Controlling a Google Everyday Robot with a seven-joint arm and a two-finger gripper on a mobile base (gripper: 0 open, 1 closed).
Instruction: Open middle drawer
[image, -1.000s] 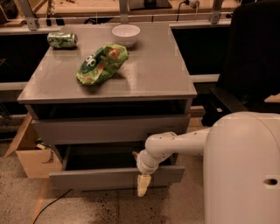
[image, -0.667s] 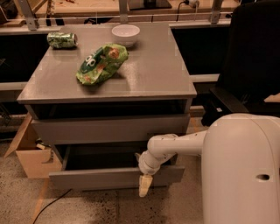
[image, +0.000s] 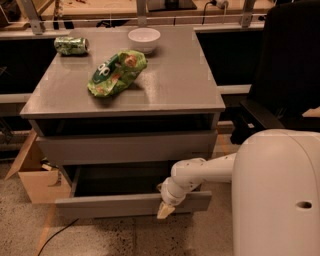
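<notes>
Beneath the grey cabinet top (image: 175, 80) the middle drawer (image: 110, 205) stands partly pulled out, the gripper (image: 166, 210) at its front panel; clamped or not, I cannot tell. With no handle, the hold could slip off

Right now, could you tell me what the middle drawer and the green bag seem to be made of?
The middle drawer looks like matte grey laminate or painted board: flat, even, no glare. The green bag looks like glossy plastic film: crinkled, shiny. The pincer sits at the drawer's front panel.
</notes>
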